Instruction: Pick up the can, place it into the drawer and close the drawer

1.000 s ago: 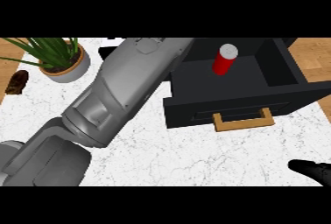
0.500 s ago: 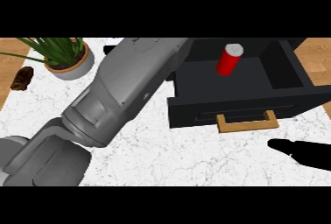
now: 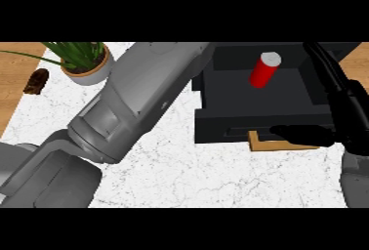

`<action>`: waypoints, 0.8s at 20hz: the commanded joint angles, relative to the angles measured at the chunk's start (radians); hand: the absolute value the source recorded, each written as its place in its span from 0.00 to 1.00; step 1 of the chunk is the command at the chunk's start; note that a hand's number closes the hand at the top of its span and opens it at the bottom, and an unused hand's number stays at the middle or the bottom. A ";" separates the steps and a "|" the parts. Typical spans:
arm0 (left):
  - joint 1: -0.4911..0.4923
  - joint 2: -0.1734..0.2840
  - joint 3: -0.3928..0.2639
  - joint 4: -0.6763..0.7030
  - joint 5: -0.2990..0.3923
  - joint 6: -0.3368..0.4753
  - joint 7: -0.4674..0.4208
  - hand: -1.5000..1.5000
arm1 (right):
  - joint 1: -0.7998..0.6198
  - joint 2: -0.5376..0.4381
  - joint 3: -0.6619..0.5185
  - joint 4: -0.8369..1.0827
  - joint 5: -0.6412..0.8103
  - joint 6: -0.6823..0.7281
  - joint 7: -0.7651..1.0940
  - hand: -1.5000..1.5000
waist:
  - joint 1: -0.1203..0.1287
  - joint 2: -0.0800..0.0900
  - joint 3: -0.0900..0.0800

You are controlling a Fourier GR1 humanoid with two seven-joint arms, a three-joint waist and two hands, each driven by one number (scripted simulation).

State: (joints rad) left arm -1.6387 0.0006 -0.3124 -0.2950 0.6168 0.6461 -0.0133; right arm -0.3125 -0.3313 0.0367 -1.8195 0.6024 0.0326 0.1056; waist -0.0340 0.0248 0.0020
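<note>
Left of right robot hand (image 3: pixel 344 105): can (image 3: pixel 264 70), in drawer (image 3: pixel 216 128).

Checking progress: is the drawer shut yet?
No, the drawer stands open with the can upright inside.

a white marbled surface (image 3: pixel 216 180) with faint grey veins fills most of the view. warm wooden boards (image 3: pixel 16 78) run along its left edge and top right corner. a green potted plant (image 3: pixel 85 62) stands at the upper left, a small dark brown object (image 3: pixel 36 81) just beside it at the left edge of the marbled surface
</note>
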 commanded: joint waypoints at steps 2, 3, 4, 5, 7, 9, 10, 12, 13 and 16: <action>0.013 -0.001 -0.004 0.016 -0.014 -0.007 -0.027 0.00 | -0.066 0.047 0.128 0.175 0.199 -0.078 -0.011 0.00 | 0.019 -0.005 -0.001; -0.001 -0.001 -0.012 -0.002 -0.012 0.003 0.026 0.00 | -0.077 0.050 0.131 0.222 0.233 -0.097 -0.012 0.00 | 0.030 -0.013 -0.001; 0.010 0.011 0.008 0.013 -0.017 -0.036 -0.008 0.00 | -0.107 0.039 0.102 0.284 0.229 -0.113 -0.043 0.00 | 0.033 -0.009 -0.001; 0.010 0.011 0.012 0.011 -0.017 -0.054 -0.015 0.00 | -0.099 0.058 0.135 0.321 0.269 -0.146 -0.063 0.00 | 0.031 -0.007 -0.001; 0.018 0.020 0.015 0.002 -0.020 -0.049 -0.012 0.00 | -0.141 0.063 0.138 0.433 0.304 -0.192 -0.112 0.00 | 0.044 -0.008 -0.001; 0.024 0.038 0.035 -0.023 -0.013 -0.042 0.018 0.00 | -0.179 0.091 0.130 0.483 0.325 -0.219 -0.093 0.00 | 0.043 -0.017 -0.001; 0.014 0.048 0.034 -0.001 -0.018 -0.062 0.018 0.00 | -0.269 0.113 0.129 0.552 0.345 -0.218 -0.068 0.00 | 0.048 -0.010 -0.001; 0.039 0.045 0.025 -0.026 -0.034 -0.032 0.001 0.00 | -0.288 0.110 0.087 0.683 0.339 -0.292 -0.141 0.00 | 0.061 -0.013 -0.001; 0.046 0.074 0.033 -0.032 -0.028 -0.053 0.028 0.00 | -0.266 0.142 0.103 0.720 0.358 -0.348 -0.160 0.00 | 0.063 -0.014 -0.001; 0.112 0.104 0.031 -0.075 -0.038 -0.076 0.013 0.00 | -0.332 0.148 0.078 0.825 0.400 -0.402 -0.144 0.00 | 0.067 -0.019 -0.002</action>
State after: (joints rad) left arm -1.5914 0.0688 -0.2844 -0.3308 0.5872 0.5947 0.0080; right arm -0.5823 -0.2051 0.1323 -1.1321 0.9560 -0.2905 -0.0275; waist 0.0242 0.0106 0.0010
